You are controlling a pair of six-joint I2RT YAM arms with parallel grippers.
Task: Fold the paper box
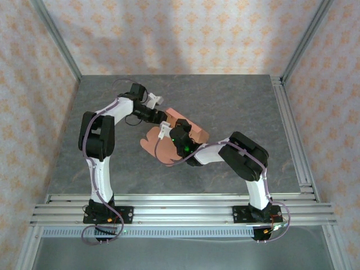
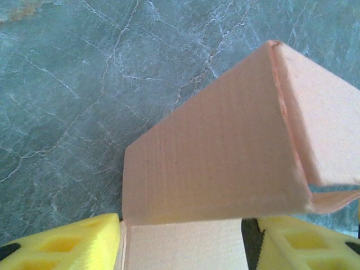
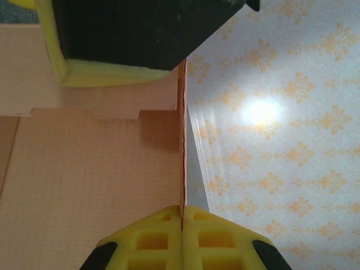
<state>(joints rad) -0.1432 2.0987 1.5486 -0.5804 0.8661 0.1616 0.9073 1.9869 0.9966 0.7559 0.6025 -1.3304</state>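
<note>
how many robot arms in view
2. The left arm reaches to the far side of the paper box, a flap between its jaws; the right arm comes from the near right, jaws pinched on its wall.

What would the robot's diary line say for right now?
right pincer: shut on paper box edge | left pincer: astride a panel, grip unclear | fold: unfinished

Grey marbled tabletop (image 1: 225,101), floral-patterned walls (image 1: 185,34), aluminium frame rails (image 1: 180,205) along near edge.

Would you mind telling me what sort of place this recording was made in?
Most likely a small enclosed robot test cell: the left arm and right arm bolted to aluminium rails, a grey stone-look tabletop, and wallpaper-patterned panels in metal framing on three sides.
</note>
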